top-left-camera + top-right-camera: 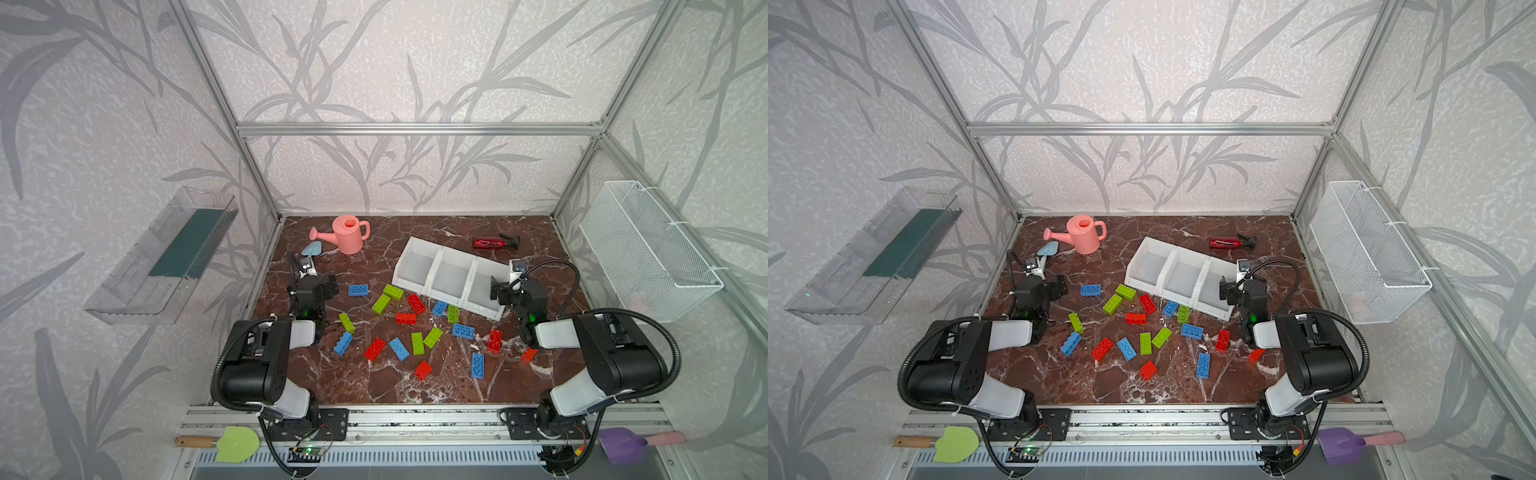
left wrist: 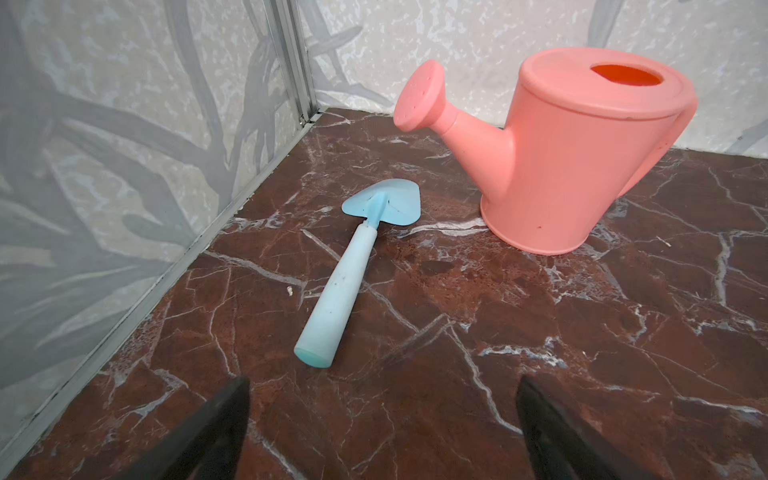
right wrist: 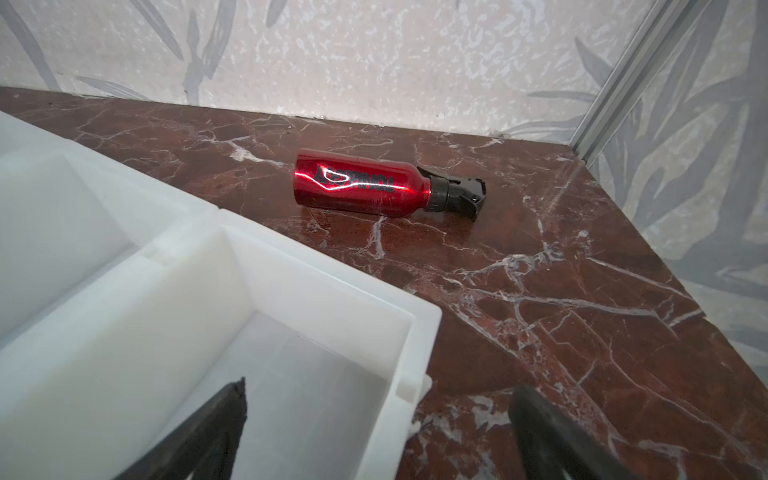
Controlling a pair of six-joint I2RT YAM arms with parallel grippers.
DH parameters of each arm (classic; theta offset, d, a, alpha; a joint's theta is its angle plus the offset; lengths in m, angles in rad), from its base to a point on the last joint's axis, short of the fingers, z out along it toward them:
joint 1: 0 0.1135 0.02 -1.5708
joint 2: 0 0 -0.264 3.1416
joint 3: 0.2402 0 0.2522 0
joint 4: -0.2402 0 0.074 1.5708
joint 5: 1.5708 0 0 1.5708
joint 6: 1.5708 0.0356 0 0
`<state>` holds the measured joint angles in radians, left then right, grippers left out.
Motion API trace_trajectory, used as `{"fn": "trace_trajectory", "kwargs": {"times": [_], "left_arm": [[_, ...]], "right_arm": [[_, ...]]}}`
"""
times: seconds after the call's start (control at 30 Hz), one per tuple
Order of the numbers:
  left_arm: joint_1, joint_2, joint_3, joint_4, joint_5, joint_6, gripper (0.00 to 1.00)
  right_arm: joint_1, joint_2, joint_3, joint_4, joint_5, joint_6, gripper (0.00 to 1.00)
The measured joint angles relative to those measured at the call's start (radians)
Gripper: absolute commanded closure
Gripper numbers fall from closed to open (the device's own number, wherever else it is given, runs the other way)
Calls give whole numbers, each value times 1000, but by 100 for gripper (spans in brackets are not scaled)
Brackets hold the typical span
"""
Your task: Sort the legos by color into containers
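Observation:
Several red, blue and lime green legos lie scattered on the marble table's middle, among them a blue one (image 1: 358, 290), a green one (image 1: 393, 291) and a red one (image 1: 416, 303). The containers (image 1: 449, 274), three joined white bins, stand behind them at the right, and no brick shows inside. My left gripper (image 1: 318, 284) hovers open at the left, facing the back corner, with nothing between its fingertips (image 2: 382, 415). My right gripper (image 1: 503, 289) is open over the rightmost bin's outer wall (image 3: 415, 332), one finger above the bin and one above the table.
A pink watering can (image 1: 349, 234) and a pale blue trowel (image 2: 345, 274) sit at the back left. A red spray bottle (image 3: 361, 185) lies behind the bins. A wire basket (image 1: 648, 249) and a clear tray (image 1: 166, 257) hang on the side walls.

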<state>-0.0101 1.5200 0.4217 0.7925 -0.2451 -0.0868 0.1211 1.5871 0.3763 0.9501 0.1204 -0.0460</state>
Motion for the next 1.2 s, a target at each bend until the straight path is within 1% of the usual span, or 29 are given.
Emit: {"fn": "trace_trajectory", "kwargs": {"times": [0.33, 1.2], "left_arm": [[0, 0, 0, 0, 0, 0, 1], [0, 0, 0, 0, 0, 0, 1]], "right_arm": [[7, 0, 0, 0, -17, -13, 1], [10, 0, 0, 0, -17, -16, 1]]}}
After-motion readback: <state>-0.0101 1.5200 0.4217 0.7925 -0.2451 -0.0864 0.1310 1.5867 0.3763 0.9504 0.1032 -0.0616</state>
